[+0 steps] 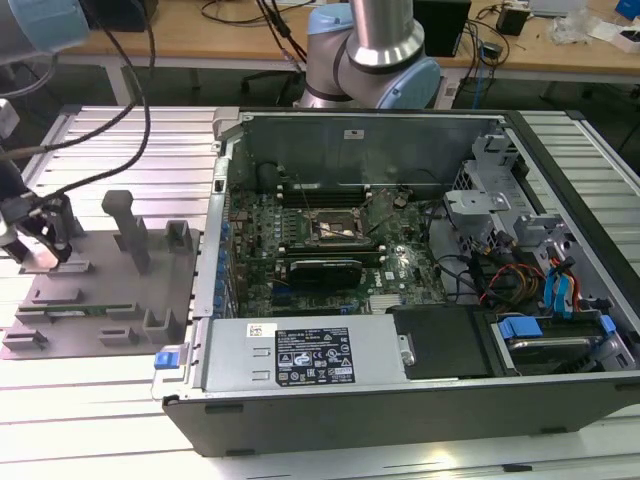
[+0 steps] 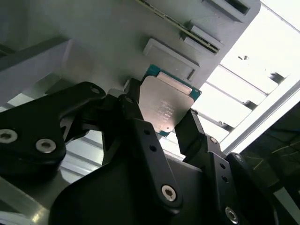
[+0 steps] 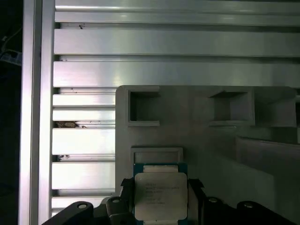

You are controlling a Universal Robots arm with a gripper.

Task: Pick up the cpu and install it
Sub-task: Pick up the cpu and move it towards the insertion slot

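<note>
We are looking at the gripper (image 1: 45, 240) hanging over the grey fixture tray (image 1: 95, 255), at nine o'clock from the open computer case (image 1: 230, 400) in the exterior view. In both wrist views its two dark fingers (image 2: 136, 105) are pressing in on opposite edges of the cpu (image 2: 166, 105), narrowed to just the chip's width, so we are judging the cpu (image 3: 160, 194) to be clamped, silvery lid facing the cameras, close above the tray (image 3: 197, 140).

We are thinking the main danger is the thin edge grip. If the chip is sitting even slightly tilted between the pads, it could slip or twist on the way across. The socket (image 1: 338, 228) is lying well apart, at three o'clock from the gripper, beyond the case wall. A skewed or dropped chip could harm the socket's contacts, and the wall itself could be clipped.

As for writing, we are seeing faint grey print on the cpu's lid and a printed label (image 1: 313, 355) on the case at six o'clock from the socket.
</note>
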